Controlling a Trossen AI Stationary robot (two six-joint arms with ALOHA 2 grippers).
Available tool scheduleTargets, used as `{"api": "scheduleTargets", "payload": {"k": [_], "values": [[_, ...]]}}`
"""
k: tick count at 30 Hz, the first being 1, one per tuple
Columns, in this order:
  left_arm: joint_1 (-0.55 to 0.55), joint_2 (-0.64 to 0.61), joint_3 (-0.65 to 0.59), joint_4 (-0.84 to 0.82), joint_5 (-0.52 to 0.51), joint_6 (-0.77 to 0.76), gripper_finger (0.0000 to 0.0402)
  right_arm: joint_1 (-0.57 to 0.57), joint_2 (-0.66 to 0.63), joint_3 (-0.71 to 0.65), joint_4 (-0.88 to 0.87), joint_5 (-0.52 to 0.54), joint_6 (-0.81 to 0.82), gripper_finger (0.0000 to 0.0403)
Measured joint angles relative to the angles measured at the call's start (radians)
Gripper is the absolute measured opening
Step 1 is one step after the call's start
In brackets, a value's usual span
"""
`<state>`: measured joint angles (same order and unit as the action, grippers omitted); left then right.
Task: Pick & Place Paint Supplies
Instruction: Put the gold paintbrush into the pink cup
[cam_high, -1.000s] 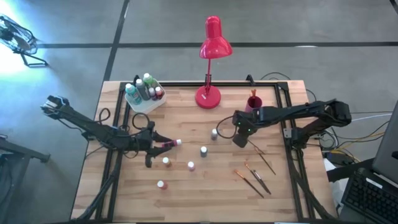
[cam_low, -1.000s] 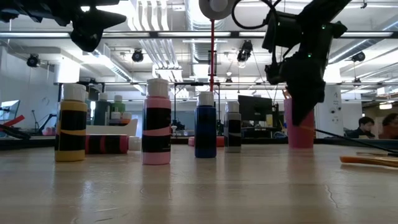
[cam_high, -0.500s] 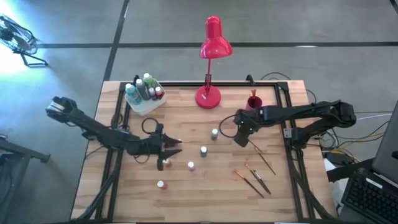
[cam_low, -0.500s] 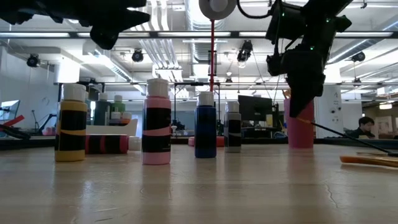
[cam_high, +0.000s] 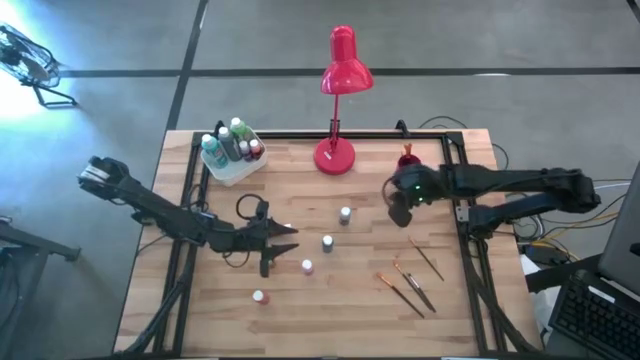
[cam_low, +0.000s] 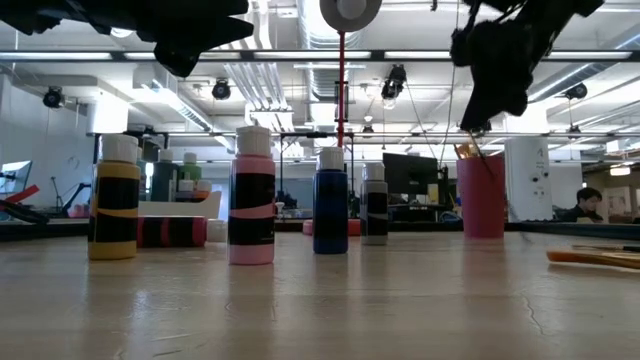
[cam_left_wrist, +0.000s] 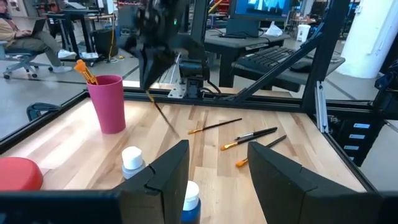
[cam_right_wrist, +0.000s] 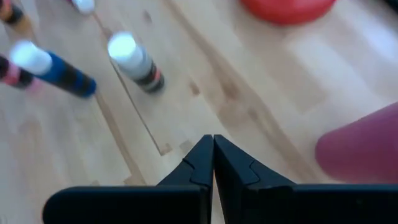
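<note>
Right gripper (cam_high: 400, 214) pinched together on a barely visible paintbrush (cam_left_wrist: 163, 116); pink cup (cam_low: 481, 195) holds brushes; left gripper (cam_high: 284, 236) apart, empty

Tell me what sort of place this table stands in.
Probably a robotics lab or open workshop: exposed ceiling ducts and strip lights, desks with monitors behind the wooden table, and a person seated at a desk.

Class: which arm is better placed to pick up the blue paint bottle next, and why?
Left. The left gripper is open and points at the blue bottle just ahead. The right gripper is shut near the pink cup, apparently holding a paintbrush.
</note>
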<state>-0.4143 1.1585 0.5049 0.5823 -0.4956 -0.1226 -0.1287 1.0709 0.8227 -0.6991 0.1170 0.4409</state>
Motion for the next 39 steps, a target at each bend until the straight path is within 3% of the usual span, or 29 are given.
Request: {"api": "scheduleTargets", "payload": {"k": [7,14,21,28,39], "values": [[0.0,-0.001,0.0,0.0,0.0,0.0,0.017,0.0,-0.158,0.006,-0.001,0.09,-0.008,0.0008],[0.0,-0.002,-0.001,0.0,0.0,0.012,0.017,-0.001,-0.243,0.072,0.0,0.254,-0.084,0.0008],[0.0,-0.003,-0.001,0.0,0.001,0.019,0.017,-0.003,-0.257,0.211,-0.023,0.31,-0.177,0.0008],[0.0,-0.003,-0.001,0.0,0.001,0.02,0.017,-0.011,-0.233,0.357,-0.164,0.385,-0.203,0.0008],[0.0,-0.003,-0.001,0.0,0.002,0.036,0.017,-0.108,-0.233,0.311,-0.173,0.463,-0.243,0.0008]]}}
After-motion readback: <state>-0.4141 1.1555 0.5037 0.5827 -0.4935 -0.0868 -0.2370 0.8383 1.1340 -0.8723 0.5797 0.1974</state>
